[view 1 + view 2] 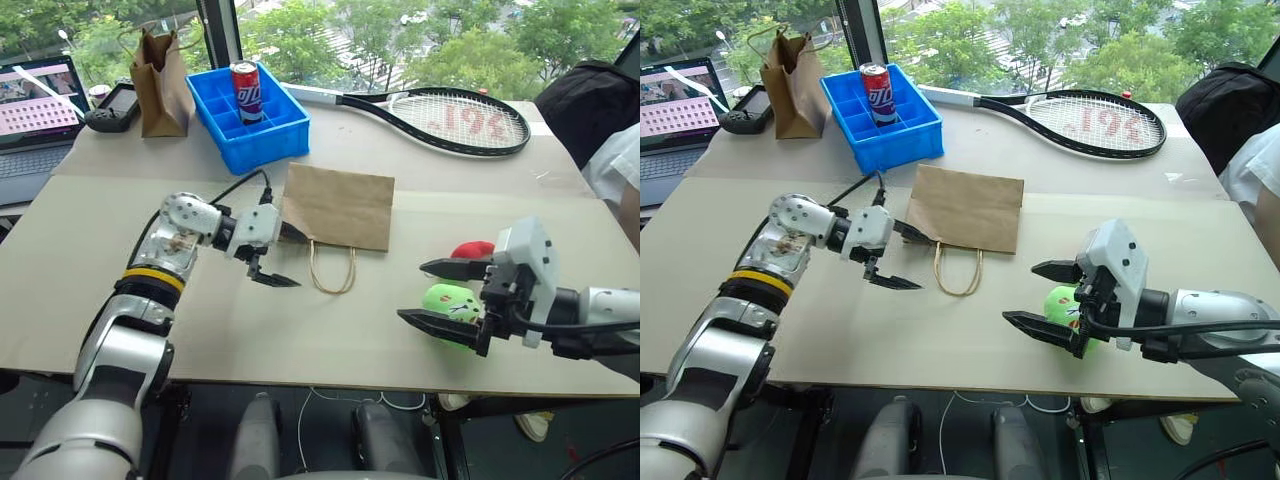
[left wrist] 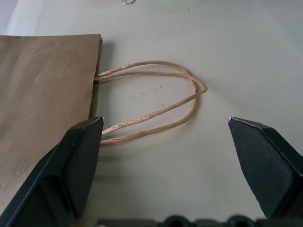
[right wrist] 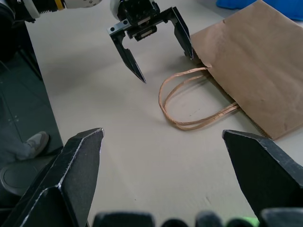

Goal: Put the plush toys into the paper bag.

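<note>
Left eye view: the flat wide brown kraft paper bag (image 1: 338,206) lies mid-table; the lime-green plush blob (image 1: 449,300) and red chili plush (image 1: 472,249) sit behind the wide-spread, empty right gripper (image 1: 433,293).

Left wrist view: the left gripper (image 2: 165,124), spread wide and empty, straddles the bag's tan cord handles (image 2: 151,99).

Two paper bags (image 1: 337,206) (image 1: 160,82), two plush toys (image 1: 452,300) (image 1: 472,249), one can (image 1: 245,92), one racket (image 1: 455,118), perhaps one laptop (image 1: 38,110).

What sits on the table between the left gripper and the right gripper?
The paper bag's cord handles lie there, as the right wrist view shows, looping off the flat paper bag between the left gripper and the right gripper; otherwise bare tabletop.
</note>
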Robot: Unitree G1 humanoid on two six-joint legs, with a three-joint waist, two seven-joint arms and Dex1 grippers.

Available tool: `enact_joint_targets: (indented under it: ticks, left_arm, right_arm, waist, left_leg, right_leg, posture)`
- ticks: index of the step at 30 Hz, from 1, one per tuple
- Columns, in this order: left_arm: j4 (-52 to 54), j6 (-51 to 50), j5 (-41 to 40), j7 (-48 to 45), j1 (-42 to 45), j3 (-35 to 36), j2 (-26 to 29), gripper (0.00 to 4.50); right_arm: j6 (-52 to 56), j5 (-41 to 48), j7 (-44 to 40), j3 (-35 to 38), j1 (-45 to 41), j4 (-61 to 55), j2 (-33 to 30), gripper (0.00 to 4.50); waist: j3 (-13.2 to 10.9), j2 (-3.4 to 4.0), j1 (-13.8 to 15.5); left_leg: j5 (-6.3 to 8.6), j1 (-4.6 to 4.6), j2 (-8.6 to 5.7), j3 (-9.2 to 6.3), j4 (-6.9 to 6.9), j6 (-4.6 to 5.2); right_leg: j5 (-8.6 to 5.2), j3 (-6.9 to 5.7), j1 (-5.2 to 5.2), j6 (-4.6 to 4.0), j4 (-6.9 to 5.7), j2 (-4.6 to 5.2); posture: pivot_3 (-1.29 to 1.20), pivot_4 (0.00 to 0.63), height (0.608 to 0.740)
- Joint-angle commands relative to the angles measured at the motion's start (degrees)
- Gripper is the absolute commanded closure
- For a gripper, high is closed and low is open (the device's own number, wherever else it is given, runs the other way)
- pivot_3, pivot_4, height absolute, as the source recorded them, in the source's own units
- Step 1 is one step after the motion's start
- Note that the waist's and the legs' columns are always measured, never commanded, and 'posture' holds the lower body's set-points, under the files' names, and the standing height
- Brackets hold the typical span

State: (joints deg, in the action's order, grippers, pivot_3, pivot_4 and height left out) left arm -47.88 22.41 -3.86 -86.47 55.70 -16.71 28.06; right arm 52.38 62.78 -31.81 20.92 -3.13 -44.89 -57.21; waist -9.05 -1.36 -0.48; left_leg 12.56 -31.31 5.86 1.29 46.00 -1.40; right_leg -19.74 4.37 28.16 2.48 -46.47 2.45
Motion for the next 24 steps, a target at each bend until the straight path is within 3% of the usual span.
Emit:
enact_joint_targets:
  ticks: [1, 3, 6, 12, 16, 17, 20, 24]
  left_arm:
    - [-6.62, 8.19, 3.66, 2.76, 4.1, -0.24, -1.94, 0.0]
    - [-9.48, 8.77, 3.69, 3.29, 5.6, 0.44, -4.04, 0.0]
    - [-12.61, 9.81, 4.46, 3.51, 7.02, 0.74, -5.96, 0.7]
    - [-14.89, 11.13, 4.68, 2.87, 7.39, 1.6, -7.29, 2.74]
    - [-11.32, 4.95, 0.04, -1.88, 6.38, 4.83, -7.01, 4.14]
    - [-9.44, 1.04, -2.04, -2.7, 6.39, 6.24, -7.31, 4.39]
    - [1.04, -18.92, -11.24, -1.5, 5.97, 11.35, -8.93, 4.39]
    - [21.66, -45.14, -19.05, 1.9, 0.42, 11.98, -6.75, 4.39]
  right_arm:
    - [-1.21, 0.11, 1.39, 3.41, 1.7, -2.14, 0.37, 0.04]
    - [-1.58, 0.04, 2.17, 4.35, 2.78, -2.59, 0.87, 0.04]
    - [-1.87, -0.47, 2.86, 5.26, 3.85, -3.07, 1.19, 0.0]
    - [-2.42, -1.04, 2.9, 5.5, 5.23, -3.98, 1.37, 0.0]
    - [-2.38, 0.86, 2.37, 6.62, 9.06, -6.0, 2.14, 0.0]
    - [-2.42, 1.26, 2.42, 6.57, 9.97, -6.5, 2.47, 0.0]
    - [-2.88, 0.76, 3.92, 5.1, 11.5, -7.74, 3.84, 0.0]
    - [-2.9, -1.21, 6.83, 1.83, 11.84, -7.68, 6.1, 0.0]
  waist:
    - [0.0, 0.0, -0.05]
    - [0.0, 0.0, -0.18]
    - [0.0, 0.0, -0.23]
    - [0.0, 0.0, -0.55]
    - [0.0, 0.0, -0.41]
    - [0.0, 0.0, -0.41]
    - [0.0, 0.0, -0.46]
    - [0.0, 0.01, -0.63]
  left_leg:
    - [0.0, 0.0, -0.01, 0.0, 0.0, 0.0]
    - [0.0, 0.0, -0.01, -0.05, 0.0, 0.0]
    - [0.0, 0.0, -0.03, -0.08, 0.0, 0.0]
    - [-0.01, 0.02, -0.02, -0.13, -0.01, 0.02]
    - [-0.02, 0.01, -0.03, -0.16, -0.01, 0.02]
    - [-0.02, 0.0, -0.03, -0.17, -0.01, 0.02]
    - [-0.02, 0.0, -0.03, -0.24, 0.0, 0.02]
    - [-0.04, 0.02, -0.03, -0.3, 0.01, 0.01]
  right_leg:
    - [0.0, 0.01, -0.01, 0.01, 0.0, 0.01]
    - [0.0, -0.03, -0.03, 0.01, 0.01, 0.01]
    - [0.01, -0.05, -0.04, 0.02, 0.0, 0.01]
    - [0.01, -0.08, -0.04, 0.02, -0.05, -0.01]
    - [0.0, -0.11, -0.04, 0.02, -0.05, -0.01]
    - [0.0, -0.11, -0.05, 0.02, -0.05, -0.01]
    - [0.0, -0.18, -0.09, 0.02, -0.05, -0.01]
    - [0.0, -0.2, -0.15, 0.02, -0.07, -0.01]
  posture:
    - [0.0, 0.15, 0.656]
    - [0.0, 0.15, 0.656]
    - [0.0, 0.15, 0.656]
    - [0.0, 0.15, 0.656]
    - [0.0, 0.15, 0.656]
    - [0.0, 0.15, 0.656]
    - [0.0, 0.15, 0.656]
    - [0.0, 0.15, 0.656]
